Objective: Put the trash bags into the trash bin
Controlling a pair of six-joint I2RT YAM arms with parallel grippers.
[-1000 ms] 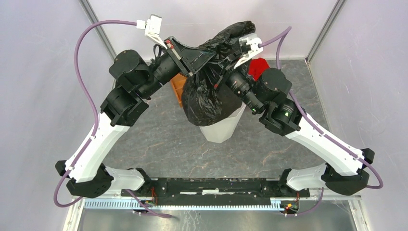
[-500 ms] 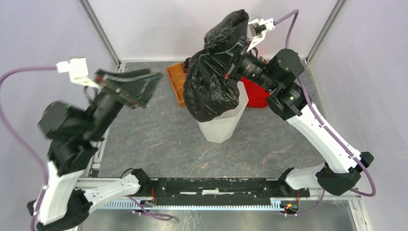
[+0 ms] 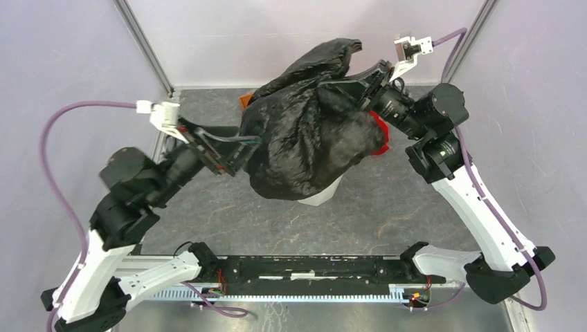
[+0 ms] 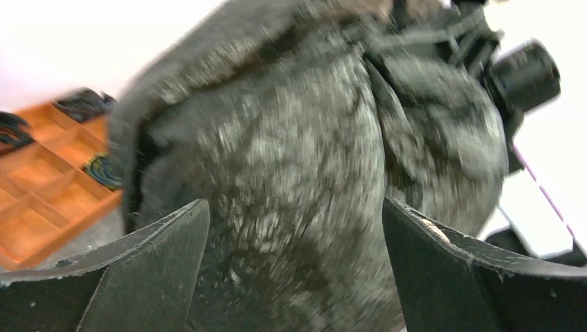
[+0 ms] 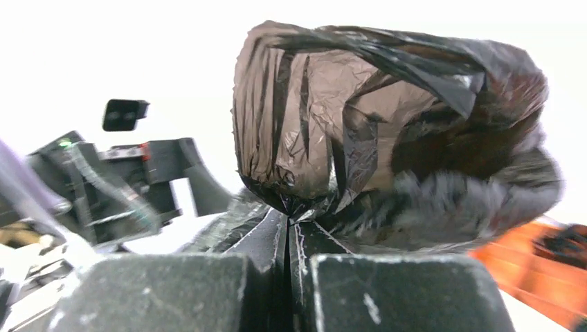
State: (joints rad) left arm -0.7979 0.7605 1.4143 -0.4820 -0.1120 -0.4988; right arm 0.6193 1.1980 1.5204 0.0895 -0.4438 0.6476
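Observation:
The black trash bag (image 3: 304, 135) hangs billowed over the white trash bin (image 3: 322, 196), hiding all but a sliver of the bin's lower wall. My right gripper (image 3: 354, 81) is shut on a pinched fold at the bag's upper right. The right wrist view shows its jaws (image 5: 287, 216) pressed together on the crinkled plastic (image 5: 360, 124). My left gripper (image 3: 244, 148) is open at the bag's left side. In the blurred left wrist view, the bag (image 4: 297, 145) bulges between and beyond the spread jaws of that gripper (image 4: 294, 207); I cannot tell whether they touch it.
An orange-brown compartment tray (image 4: 41, 200) lies behind and left of the bag, only a corner (image 3: 244, 102) showing from above. A red cloth (image 3: 378, 135) peeks out at the bag's right. Pale enclosure walls stand close on three sides.
My left gripper let go of the bag, swung out left, and has come back open to the bag's left side. My right gripper pulled the bag to the right, spreading it wider.

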